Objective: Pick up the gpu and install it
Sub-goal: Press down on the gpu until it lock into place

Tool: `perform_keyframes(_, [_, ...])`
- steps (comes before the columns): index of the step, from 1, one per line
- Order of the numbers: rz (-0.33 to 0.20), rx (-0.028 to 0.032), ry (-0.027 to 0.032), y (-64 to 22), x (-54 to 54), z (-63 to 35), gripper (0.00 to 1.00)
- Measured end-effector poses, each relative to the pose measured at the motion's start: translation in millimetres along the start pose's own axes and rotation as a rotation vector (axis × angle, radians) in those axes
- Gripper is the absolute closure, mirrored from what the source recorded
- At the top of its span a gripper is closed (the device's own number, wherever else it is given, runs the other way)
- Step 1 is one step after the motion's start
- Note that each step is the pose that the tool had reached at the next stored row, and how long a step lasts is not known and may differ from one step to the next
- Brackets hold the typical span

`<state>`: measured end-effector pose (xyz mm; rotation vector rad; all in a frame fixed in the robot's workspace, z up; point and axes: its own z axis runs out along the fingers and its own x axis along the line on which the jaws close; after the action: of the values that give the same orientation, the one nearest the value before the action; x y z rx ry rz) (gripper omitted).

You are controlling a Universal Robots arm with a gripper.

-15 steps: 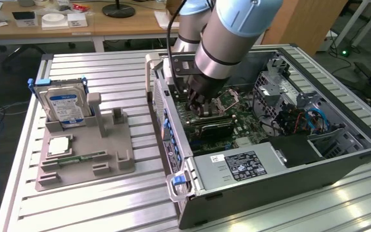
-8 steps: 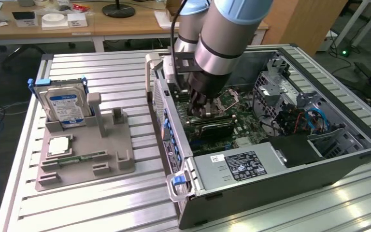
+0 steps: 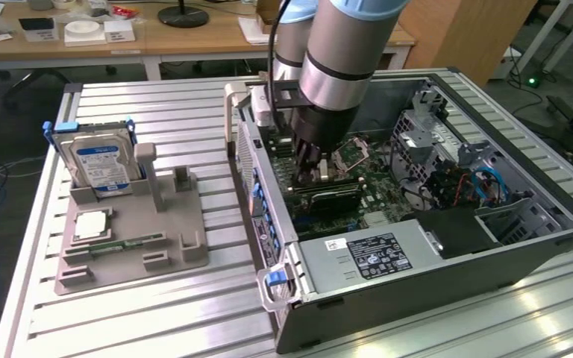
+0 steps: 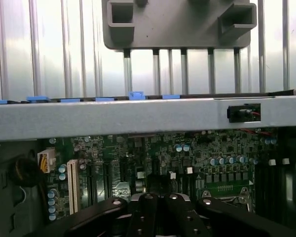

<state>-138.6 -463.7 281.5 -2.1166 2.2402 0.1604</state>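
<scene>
The arm reaches steeply down into the open computer case. The gripper, fingers closed together, sits above the motherboard. The gpu lies beneath it.

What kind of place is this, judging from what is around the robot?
Probably a robotics lab or workshop. An open computer case lies on a slatted metal table, a grey fixture holds a hard drive, and wooden desks with clutter stand behind.
</scene>
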Motion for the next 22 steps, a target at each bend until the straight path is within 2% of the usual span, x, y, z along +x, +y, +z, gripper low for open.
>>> perform_keyframes(7, [0.000, -0.0001, 0.0004, 9.9, 0.1, 0.8, 0.89])
perform_keyframes(13, [0.000, 0.0002, 0.0057, 20.3, 0.8, 1.2, 0.89])
perform_keyframes(18, [0.000, 0.0005, 0.0105, 22.9, 5.9, 0.8, 0.89])
perform_keyframes(22, [-0.001, 0.0004, 0.0108, 29.2, 6.2, 1.1, 0.89])
